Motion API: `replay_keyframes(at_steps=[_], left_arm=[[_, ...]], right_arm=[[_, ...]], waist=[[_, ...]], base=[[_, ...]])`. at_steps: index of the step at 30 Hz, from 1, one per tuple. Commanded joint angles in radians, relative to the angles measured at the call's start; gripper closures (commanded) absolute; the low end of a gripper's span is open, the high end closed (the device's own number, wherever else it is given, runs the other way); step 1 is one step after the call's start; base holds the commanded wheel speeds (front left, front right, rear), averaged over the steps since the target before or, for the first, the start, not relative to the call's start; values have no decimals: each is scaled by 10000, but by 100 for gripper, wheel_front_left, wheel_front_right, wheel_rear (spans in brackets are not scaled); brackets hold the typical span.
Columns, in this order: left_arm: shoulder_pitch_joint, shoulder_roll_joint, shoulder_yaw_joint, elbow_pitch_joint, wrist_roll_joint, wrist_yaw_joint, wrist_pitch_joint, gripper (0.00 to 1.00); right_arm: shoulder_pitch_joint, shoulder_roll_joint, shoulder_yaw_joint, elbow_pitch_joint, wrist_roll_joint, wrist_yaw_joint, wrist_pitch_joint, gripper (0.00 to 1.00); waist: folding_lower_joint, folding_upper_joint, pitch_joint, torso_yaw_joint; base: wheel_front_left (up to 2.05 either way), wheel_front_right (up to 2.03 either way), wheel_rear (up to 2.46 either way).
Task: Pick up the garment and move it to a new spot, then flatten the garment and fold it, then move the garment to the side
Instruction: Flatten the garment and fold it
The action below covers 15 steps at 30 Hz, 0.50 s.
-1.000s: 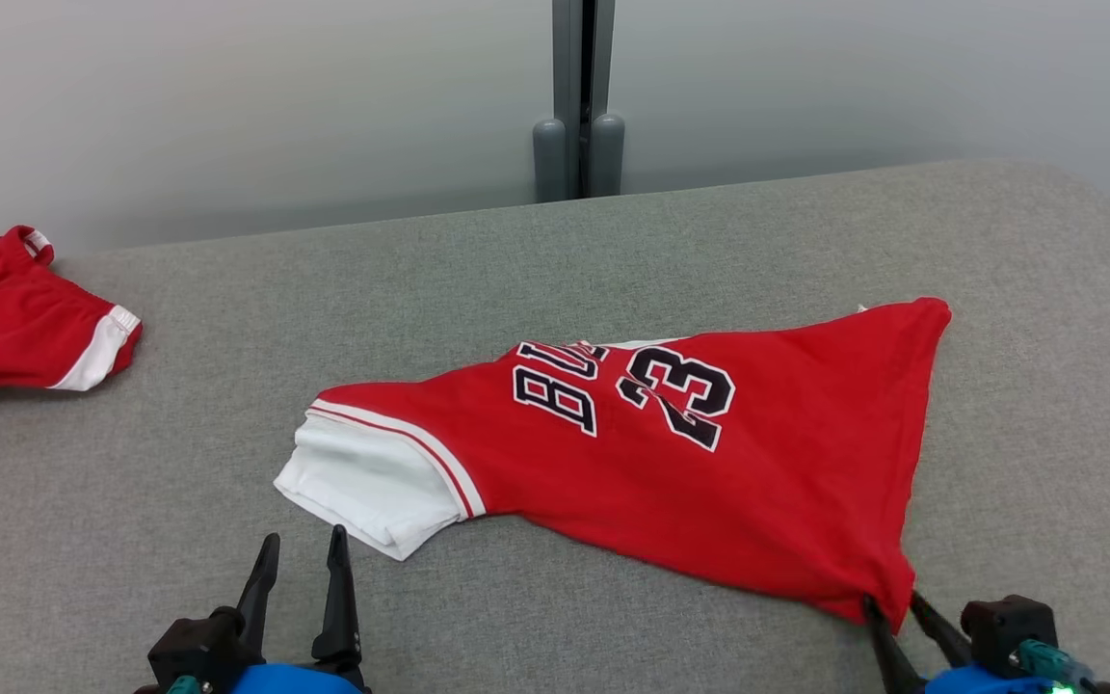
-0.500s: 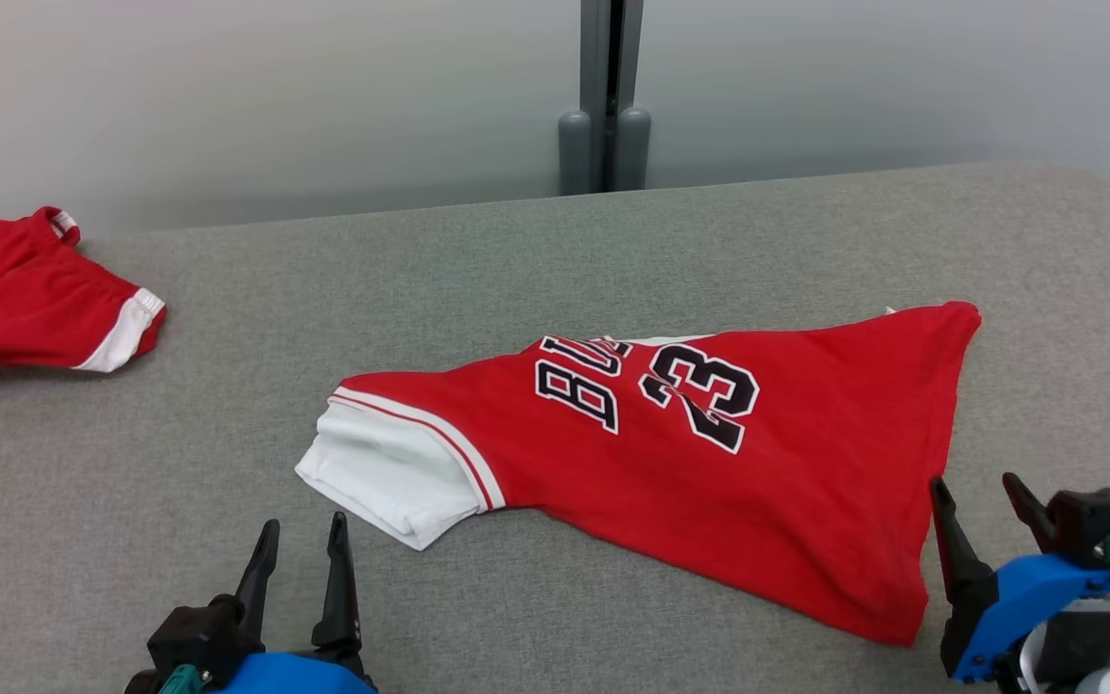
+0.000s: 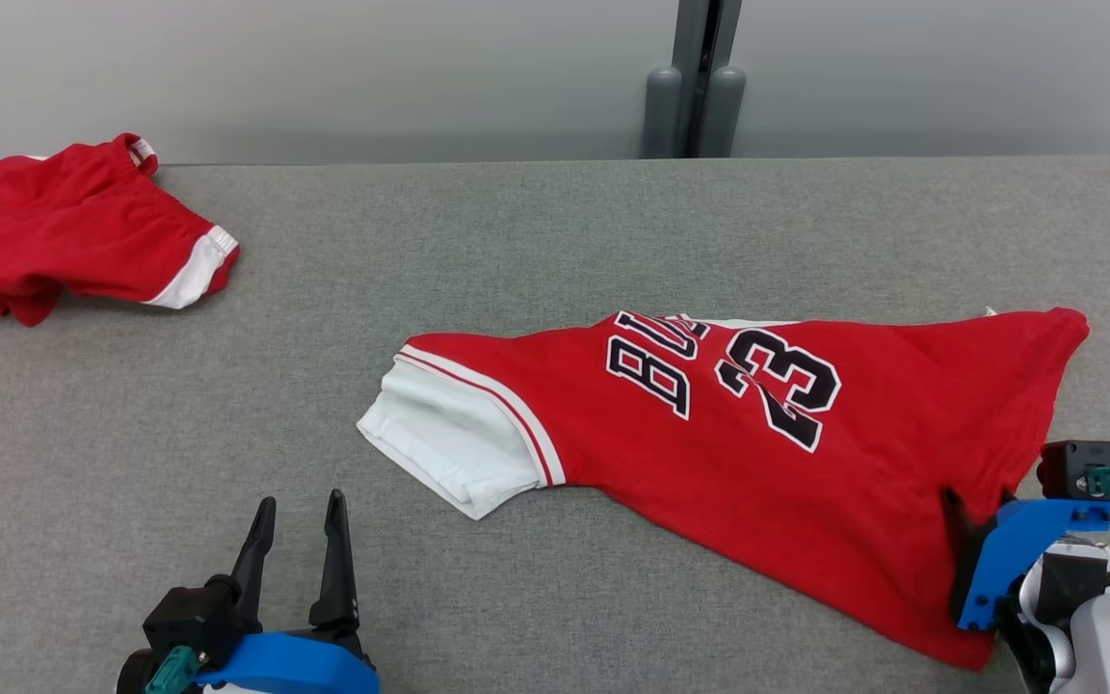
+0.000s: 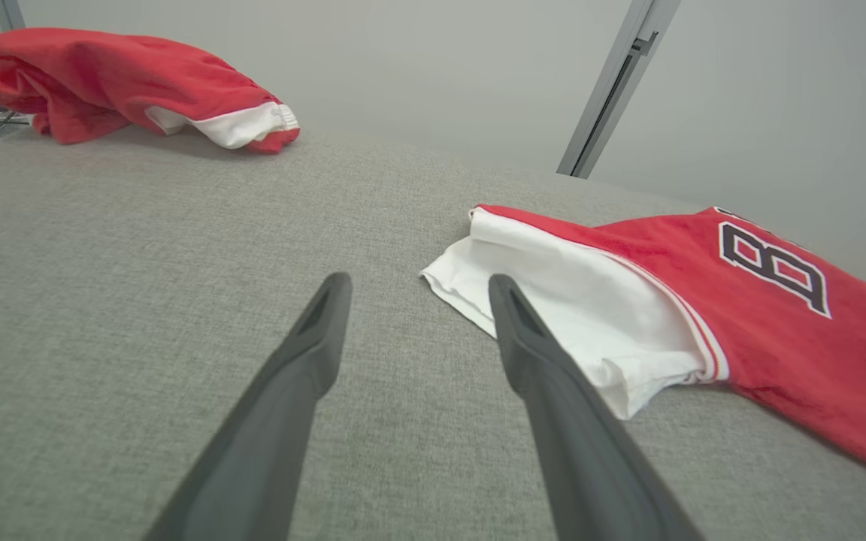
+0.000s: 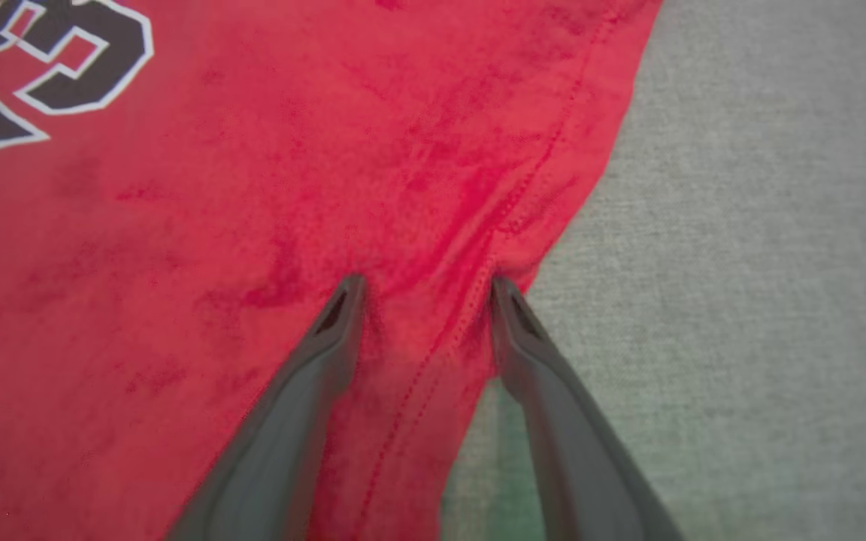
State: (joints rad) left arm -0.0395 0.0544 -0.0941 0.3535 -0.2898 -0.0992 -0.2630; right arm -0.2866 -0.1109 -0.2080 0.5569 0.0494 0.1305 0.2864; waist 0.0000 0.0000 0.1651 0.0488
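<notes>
The red shirt point(image 3: 757, 453) lies flat on the grey table point(image 3: 516, 241), the right gripper point(image 5: 426, 281) is wide open with its tips on the shirt, and the left gripper point(image 3: 300, 498) is wide open near the white sleeve point(image 3: 449, 453).

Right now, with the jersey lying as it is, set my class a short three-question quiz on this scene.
1. True or false: the left jaws are shut on the white sleeve of the jersey.
2. The jersey's number is: A 32, B 23, C 45.
3. What lies at the far left of the grey surface?
Key: 1 false, they stand open, short of the sleeve and apart from it. 2 B. 3 a second red garment with white trim.
</notes>
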Motion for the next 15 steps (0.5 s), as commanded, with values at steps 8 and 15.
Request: replay_keyframes(at_steps=[8,15], left_arm=[[-243,-30,88,-151,49,-49,-26,0],[-456,-36,-9,-208,99,-68,-26,0]], right_arm=[[-1371,-489,160,409,182,3,-658,100],[-2911,-905,326,1144,-307,3,-700,100]], waist=[[0,0,299,176],[0,0,614,355]], base=[[0,0,0],[0,0,0]])
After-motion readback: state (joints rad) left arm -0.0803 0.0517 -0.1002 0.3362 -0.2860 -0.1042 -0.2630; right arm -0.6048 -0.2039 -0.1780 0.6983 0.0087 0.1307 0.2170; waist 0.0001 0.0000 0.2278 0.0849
